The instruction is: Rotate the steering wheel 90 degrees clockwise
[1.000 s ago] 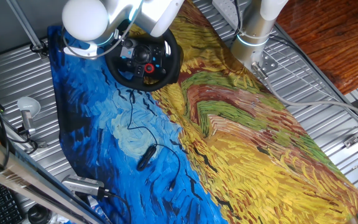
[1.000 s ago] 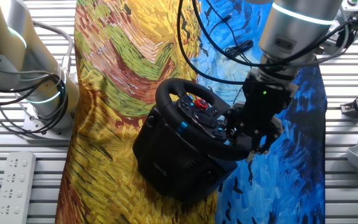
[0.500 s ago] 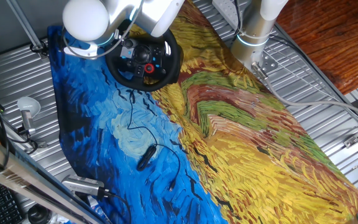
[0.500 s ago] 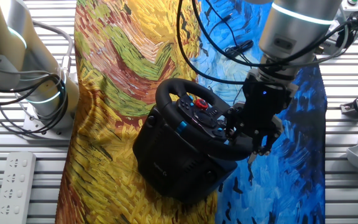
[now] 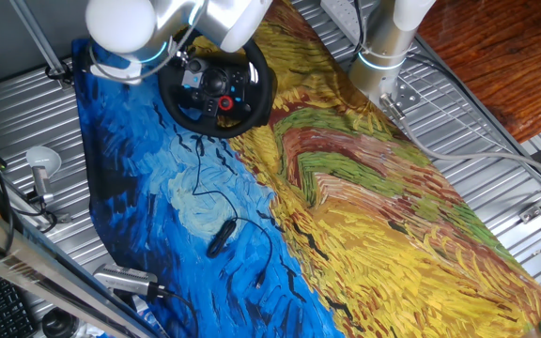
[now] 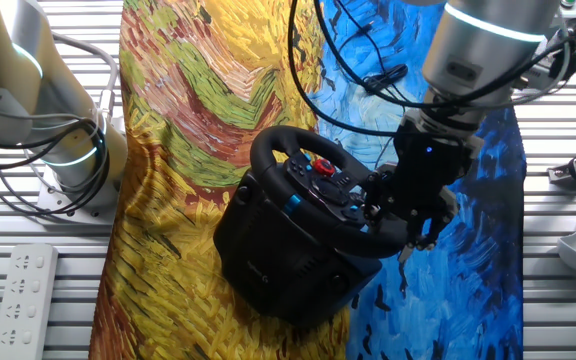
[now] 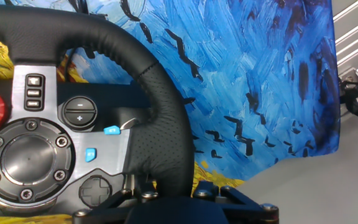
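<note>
Hand view: pincer clamped on the steering wheel rim; arm shifted slightly since before.

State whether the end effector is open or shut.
Shut on the steering wheel: the end effector straddles its rim, seen running between the fingers in the hand view.
</note>
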{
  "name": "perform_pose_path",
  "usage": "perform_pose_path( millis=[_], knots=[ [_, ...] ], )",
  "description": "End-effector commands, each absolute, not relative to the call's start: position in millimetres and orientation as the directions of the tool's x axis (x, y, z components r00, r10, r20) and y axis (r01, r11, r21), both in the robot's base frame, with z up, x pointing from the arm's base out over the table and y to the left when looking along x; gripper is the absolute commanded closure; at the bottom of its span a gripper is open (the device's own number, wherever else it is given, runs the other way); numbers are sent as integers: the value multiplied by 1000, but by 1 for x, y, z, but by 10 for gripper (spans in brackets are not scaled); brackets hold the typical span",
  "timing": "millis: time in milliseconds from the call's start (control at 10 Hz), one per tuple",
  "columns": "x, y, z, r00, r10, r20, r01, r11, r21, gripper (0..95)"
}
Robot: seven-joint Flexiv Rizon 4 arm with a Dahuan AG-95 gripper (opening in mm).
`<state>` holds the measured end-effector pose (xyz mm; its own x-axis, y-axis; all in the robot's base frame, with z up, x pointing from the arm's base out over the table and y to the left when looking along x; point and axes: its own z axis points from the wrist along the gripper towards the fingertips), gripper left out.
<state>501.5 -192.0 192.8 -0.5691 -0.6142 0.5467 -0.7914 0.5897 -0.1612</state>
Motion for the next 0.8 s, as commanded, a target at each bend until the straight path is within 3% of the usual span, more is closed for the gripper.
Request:
perform_pose_path(
  millis=[100,500,800],
  knots=[
    [502,-189,195,-567,-616,546,-790,593,-151,380],
    [503,-186,209,-558,-639,529,-795,594,-122,380],
    [508,-179,231,-533,-715,453,-810,586,-30,380]
  ],
)
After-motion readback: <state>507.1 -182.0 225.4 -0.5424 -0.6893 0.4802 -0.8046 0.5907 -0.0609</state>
